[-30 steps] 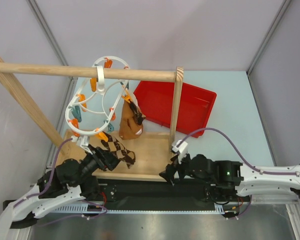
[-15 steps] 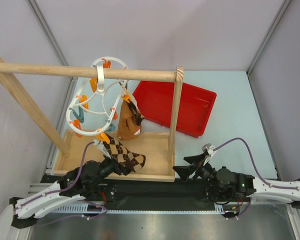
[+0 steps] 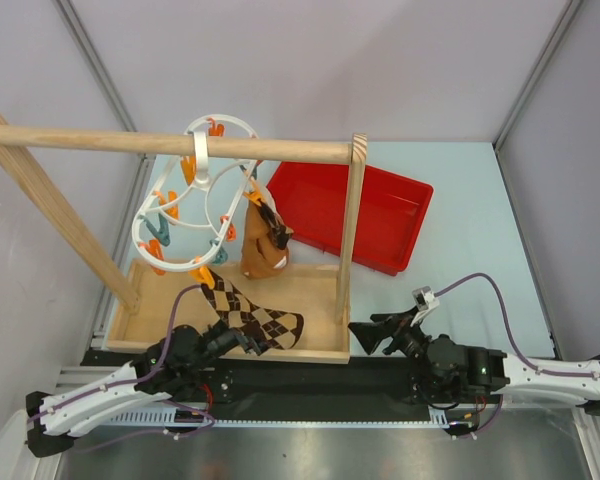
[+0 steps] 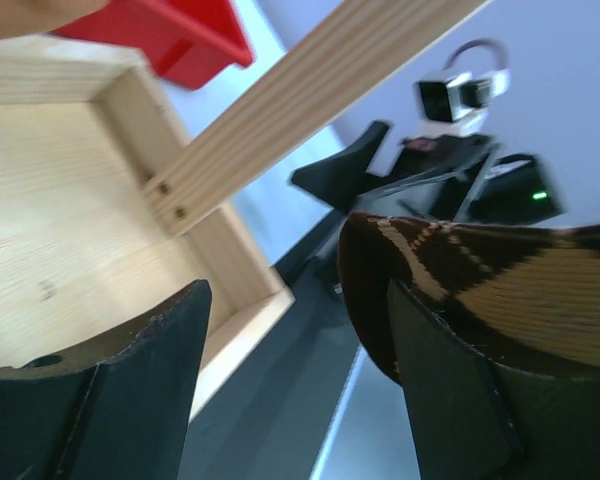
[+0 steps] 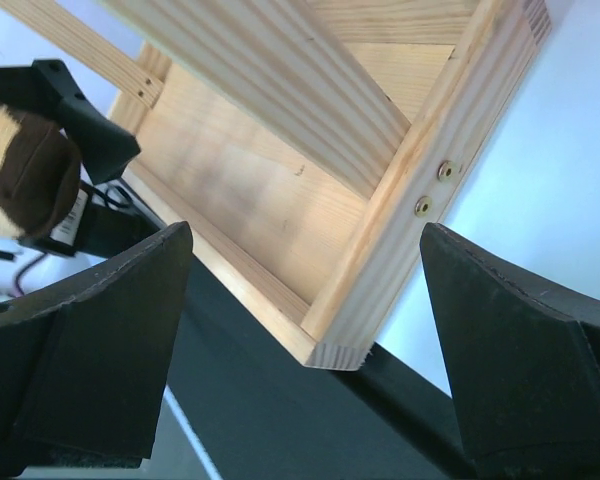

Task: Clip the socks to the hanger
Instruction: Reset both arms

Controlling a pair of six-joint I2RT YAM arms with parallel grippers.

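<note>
The white wavy hanger (image 3: pixel 195 205) with orange and teal pegs hangs by its loop from the wooden rod. A brown sock (image 3: pixel 263 248) with a dark top dangles from a peg on its right side. An argyle sock (image 3: pixel 260 318) runs from an orange peg at the ring's lower edge down over the wooden base. Its toe end (image 4: pixel 500 280) rests on the outside of one finger of my left gripper (image 3: pixel 238 345) (image 4: pixel 295 300), whose jaws stand open with nothing between them. My right gripper (image 3: pixel 358 335) (image 5: pixel 305 240) is open and empty, just off the base's near right corner.
The wooden rod (image 3: pixel 130 142) rests on a slanted left leg and an upright right post (image 3: pixel 352 220) above a shallow wooden base tray (image 3: pixel 315 290) (image 5: pixel 280 200). A red bin (image 3: pixel 380 210) sits behind the post. A black rail runs along the near edge.
My left gripper has moved to the right and down toward the near edge. The right arm pulled away from the wooden base, then stayed still.
</note>
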